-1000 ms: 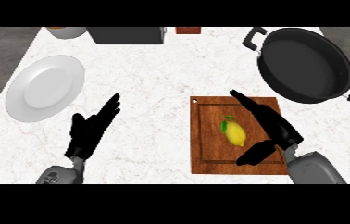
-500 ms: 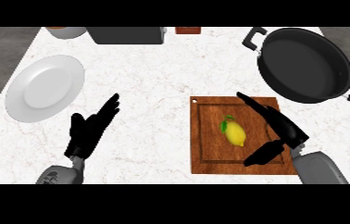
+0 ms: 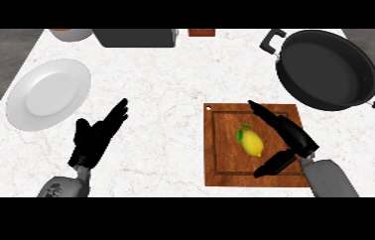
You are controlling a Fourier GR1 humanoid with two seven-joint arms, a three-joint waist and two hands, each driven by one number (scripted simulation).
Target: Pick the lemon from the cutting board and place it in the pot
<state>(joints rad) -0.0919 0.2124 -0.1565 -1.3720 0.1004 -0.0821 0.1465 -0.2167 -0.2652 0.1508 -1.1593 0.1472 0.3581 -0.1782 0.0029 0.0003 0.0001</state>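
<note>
A yellow lemon [image 3: 252, 142] with a green leaf lies in the middle of the wooden cutting board [image 3: 227, 172]. My right hand [image 3: 295, 138] is open just right of the lemon, fingers stretched toward the board's far edge and thumb pointing back below the fruit; it does not hold the lemon. The black pot [image 3: 322, 68] stands at the far right, beyond the board. My left hand [image 3: 96, 135] rests open on the counter at the lower left, fingers up.
A white plate [image 3: 47, 92] lies at the left. A dark grey box [image 3: 135, 37], a small bowl [image 3: 71, 34] and a brown item [image 3: 201, 32] line the back edge. The pot's handle [image 3: 270, 39] juts toward the left.
My right hand has shifted a little to the left, toward the lemon. The lemon, board and left hand have not moved.
</note>
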